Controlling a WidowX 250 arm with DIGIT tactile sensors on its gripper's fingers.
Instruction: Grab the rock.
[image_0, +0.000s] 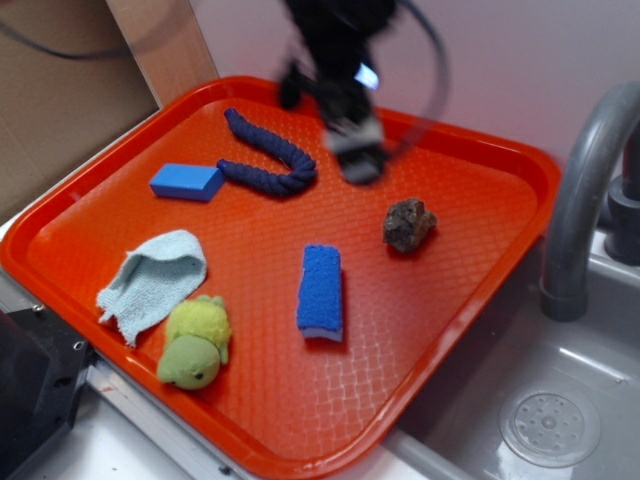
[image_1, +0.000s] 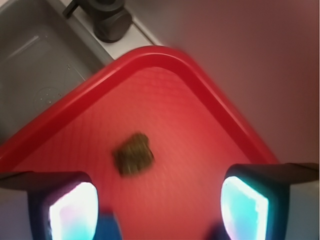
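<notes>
1. A red tray (image_0: 120, 215) fills most of the exterior view. A grey sink (image_0: 560, 400) sits at the lower right.
2. The rock (image_0: 409, 224), a small brown lump, lies alone right of centre on the tray, touching nothing.
3. The gripper (image_0: 360, 160) hangs blurred at the upper middle of the exterior view, above the tray's far part. It is apart from the rock, which lies below and to the right of it in this picture.
4. In the wrist view, the rock (image_1: 133, 154) sits near the centre, slightly left, blurred.
5. The two fingers (image_1: 70, 207) show at the lower left and lower right corners of the wrist view. They stand wide apart and hold nothing. The rock appears above the gap between them, nearer the left finger.
6. The rock's longer side seems to run from lower left to upper right in the wrist view; blur makes this uncertain.
7. Judgement: the gripper likely needs to travel forward, toward the top of the wrist view, and then descend so the rock falls between the fingers.
</notes>
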